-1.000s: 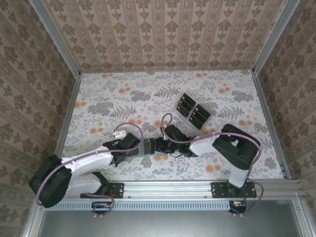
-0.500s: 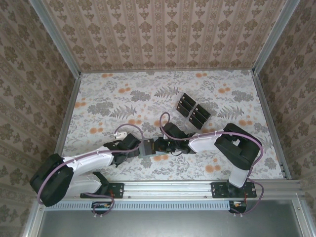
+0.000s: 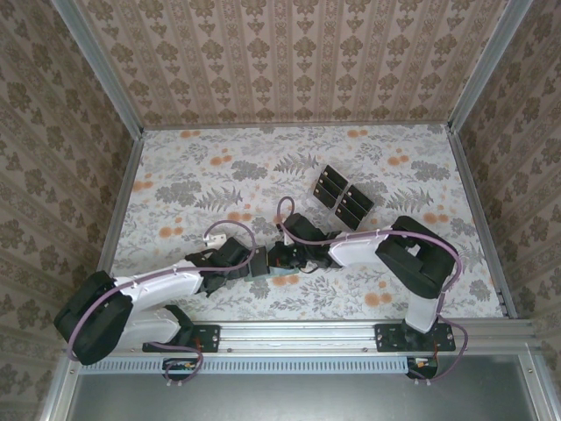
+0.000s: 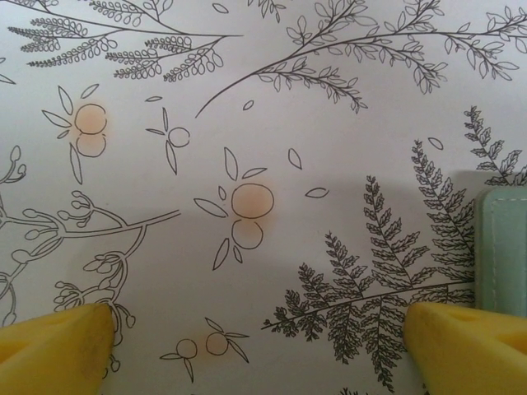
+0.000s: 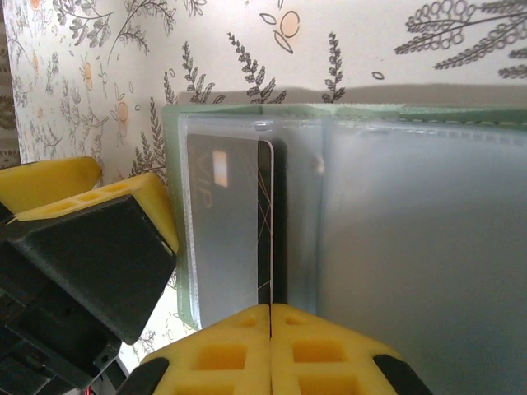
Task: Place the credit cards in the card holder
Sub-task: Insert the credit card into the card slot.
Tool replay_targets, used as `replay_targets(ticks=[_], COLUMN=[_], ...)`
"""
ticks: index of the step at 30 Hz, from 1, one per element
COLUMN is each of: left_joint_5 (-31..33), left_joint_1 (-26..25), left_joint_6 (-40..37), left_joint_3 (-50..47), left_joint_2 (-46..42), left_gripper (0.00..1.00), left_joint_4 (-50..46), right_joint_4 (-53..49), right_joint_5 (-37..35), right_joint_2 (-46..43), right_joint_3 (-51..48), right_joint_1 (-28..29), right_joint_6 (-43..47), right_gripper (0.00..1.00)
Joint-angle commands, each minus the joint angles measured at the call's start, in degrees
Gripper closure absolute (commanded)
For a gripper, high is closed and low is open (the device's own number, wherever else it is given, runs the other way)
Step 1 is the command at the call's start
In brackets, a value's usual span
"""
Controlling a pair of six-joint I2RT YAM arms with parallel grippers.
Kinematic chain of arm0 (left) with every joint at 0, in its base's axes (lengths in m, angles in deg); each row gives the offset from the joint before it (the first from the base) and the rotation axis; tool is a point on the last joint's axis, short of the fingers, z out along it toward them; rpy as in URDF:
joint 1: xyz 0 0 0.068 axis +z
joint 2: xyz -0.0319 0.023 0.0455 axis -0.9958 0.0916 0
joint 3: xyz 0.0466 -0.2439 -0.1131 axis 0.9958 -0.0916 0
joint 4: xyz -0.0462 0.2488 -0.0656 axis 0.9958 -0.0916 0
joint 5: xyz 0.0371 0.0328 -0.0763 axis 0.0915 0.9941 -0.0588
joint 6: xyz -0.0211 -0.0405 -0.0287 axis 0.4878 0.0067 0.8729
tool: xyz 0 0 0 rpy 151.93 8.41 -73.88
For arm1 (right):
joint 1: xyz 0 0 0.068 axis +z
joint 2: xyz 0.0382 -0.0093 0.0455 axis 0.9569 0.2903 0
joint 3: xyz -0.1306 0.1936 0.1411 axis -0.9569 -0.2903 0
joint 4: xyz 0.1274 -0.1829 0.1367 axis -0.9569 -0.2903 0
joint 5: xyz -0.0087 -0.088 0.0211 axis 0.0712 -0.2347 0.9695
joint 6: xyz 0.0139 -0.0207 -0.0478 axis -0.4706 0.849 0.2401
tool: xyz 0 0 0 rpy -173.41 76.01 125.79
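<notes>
The card holder (image 5: 346, 206) lies open and flat, pale green with clear sleeves. One black credit card (image 5: 265, 222) sits mostly inside its left sleeve, a dark strip still outside. My right gripper (image 5: 270, 309) is shut, its yellow tips meeting at the near end of that strip. I cannot tell whether they touch the card. My left gripper (image 4: 259, 329) is open over bare cloth, and the card holder's edge (image 4: 501, 247) lies just past its right finger. Several more credit cards (image 3: 343, 196) lie in a tray at the back. From above, both grippers meet at the card holder (image 3: 282, 278).
The table wears a floral cloth (image 3: 202, 175) and is boxed in by patterned walls on three sides. The clear tray of cards stands behind and right of the grippers. The left gripper's right finger (image 5: 90, 193) crowds the card holder's left edge.
My right gripper has closed and shifted slightly left, over the card holder. The left arm has barely shifted and stays open.
</notes>
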Motion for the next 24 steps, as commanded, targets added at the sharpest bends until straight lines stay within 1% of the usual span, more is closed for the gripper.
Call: replay_targets(ticks=[1,9,14,16,21,24], left_joint_5=[-1.26,-1.09,-1.00,-1.00,-0.74,-0.23], left_joint_1=[-0.54,-1.18,-1.35,-1.34,-1.38,-1.36], left_joint_6=[0.96,1.04,0.93,0.85,0.84,0.60], left_joint_3=[-0.85,-0.51,-0.24,-0.15,-0.15,-0.15], left_joint_2=[1.79,3.37,3.69,3.65,3.22,2.49], left_gripper=[0.00,0.00,0.00,0.00,0.00,0.00], left_joint_4=[1.78,2.63,2.77,2.64,2.22,1.51], right_joint_4=[-3.12,-6.69,-7.53,-7.81,-10.10,-11.13], right_joint_5=[3.04,5.14,5.68,5.73,4.51,3.96], right_joint_2=[1.64,3.45,3.24,2.62,0.44,-0.68], right_joint_3=[2.21,4.51,5.08,5.26,6.35,6.57], right_joint_1=[-0.09,0.00,-0.05,-0.02,-0.18,-0.40], right_joint_6=[1.72,3.14,3.74,4.11,5.31,5.84], right_gripper=[0.94,0.95,0.92,0.87,0.70,0.62])
